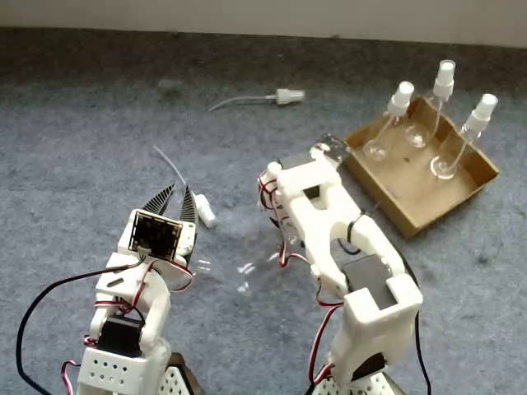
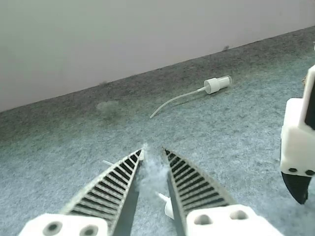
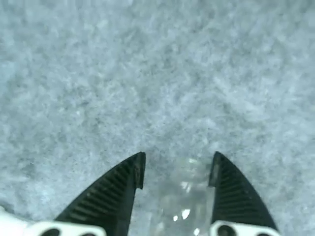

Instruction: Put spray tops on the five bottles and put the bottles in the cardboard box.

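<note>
The right tool (image 3: 178, 156) is closing on a clear plastic bottle (image 3: 179, 206). The left tool (image 2: 153, 151), slightly apart, hangs by a white spray top (image 2: 168, 206) on the grey table (image 2: 64, 142).

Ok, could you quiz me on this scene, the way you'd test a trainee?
1. How many bottles stand in the box?
2. True or false: a spray top lies loose on the carpet, outside the box.
3. What lies between the right tool's fingers? A) a spray top B) a clear bottle C) nothing

Key: 1) three; 2) true; 3) B.
</note>
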Controlling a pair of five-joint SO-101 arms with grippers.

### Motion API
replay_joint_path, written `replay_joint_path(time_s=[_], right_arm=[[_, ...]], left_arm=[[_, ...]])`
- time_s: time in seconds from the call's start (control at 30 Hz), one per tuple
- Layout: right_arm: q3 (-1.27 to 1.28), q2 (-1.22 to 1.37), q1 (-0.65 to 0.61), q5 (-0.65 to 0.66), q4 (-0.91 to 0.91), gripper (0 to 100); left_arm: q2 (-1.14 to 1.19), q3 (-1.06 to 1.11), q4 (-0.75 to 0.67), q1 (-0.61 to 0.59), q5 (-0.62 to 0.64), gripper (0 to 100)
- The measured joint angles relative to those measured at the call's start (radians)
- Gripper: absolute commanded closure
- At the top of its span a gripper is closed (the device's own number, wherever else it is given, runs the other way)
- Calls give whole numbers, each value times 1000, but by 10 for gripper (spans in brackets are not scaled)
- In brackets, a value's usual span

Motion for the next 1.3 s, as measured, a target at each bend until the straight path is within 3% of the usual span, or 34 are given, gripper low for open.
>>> replay_joint_path(time_s=[0.23,0.53,0.8,1.13,1.3], right_arm=[[0,0,0,149,-2,864],[-55,0,51,436,141,864],[-83,0,77,697,163,867],[-83,0,80,569,180,865],[-198,0,35,559,330,865]], left_arm=[[0,0,0,0,0,993],[0,0,0,0,0,993],[0,0,0,0,0,993],[0,0,0,0,0,993],[0,0,0,0,0,993]])
